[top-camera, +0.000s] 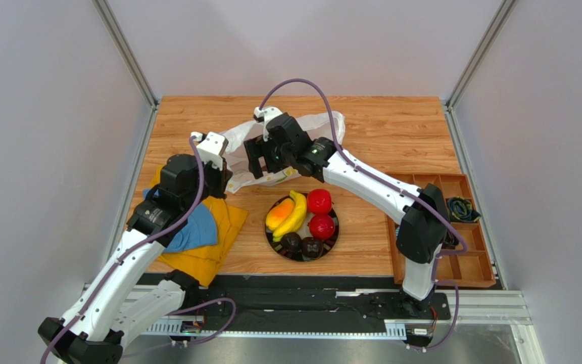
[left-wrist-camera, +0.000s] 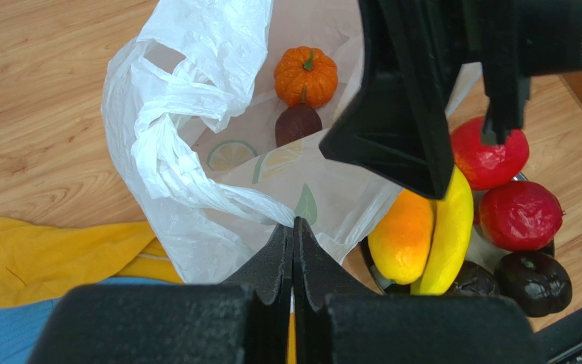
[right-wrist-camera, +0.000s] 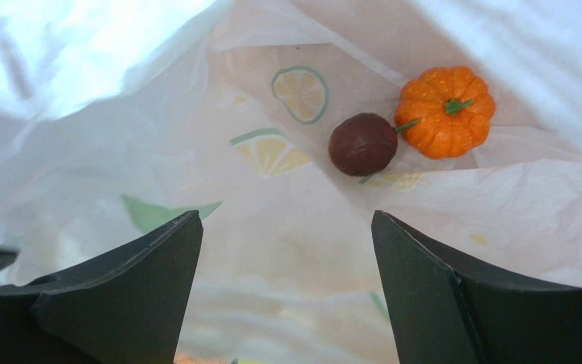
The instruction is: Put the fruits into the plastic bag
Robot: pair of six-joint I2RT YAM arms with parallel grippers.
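Note:
The plastic bag (top-camera: 302,125) lies at the back middle of the table, its mouth held open. My left gripper (left-wrist-camera: 294,227) is shut on the bag's near edge (left-wrist-camera: 195,189). My right gripper (right-wrist-camera: 286,227) is open and empty, inside the bag's mouth; in the top view (top-camera: 260,163) it hovers over the bag. A ribbed orange fruit (right-wrist-camera: 444,111) and a dark purple fruit (right-wrist-camera: 362,144) lie inside the bag. On the black plate (top-camera: 334,239) lie a banana (top-camera: 295,214), a mango (top-camera: 279,214), two red fruits (top-camera: 318,201) and two dark ones (top-camera: 302,244).
A yellow cloth (top-camera: 210,254) with a blue cloth (top-camera: 195,227) on it lies left of the plate, under my left arm. A wooden compartment tray (top-camera: 453,265) stands at the right edge with a dark bundle (top-camera: 461,208) in it. Grey walls enclose the table.

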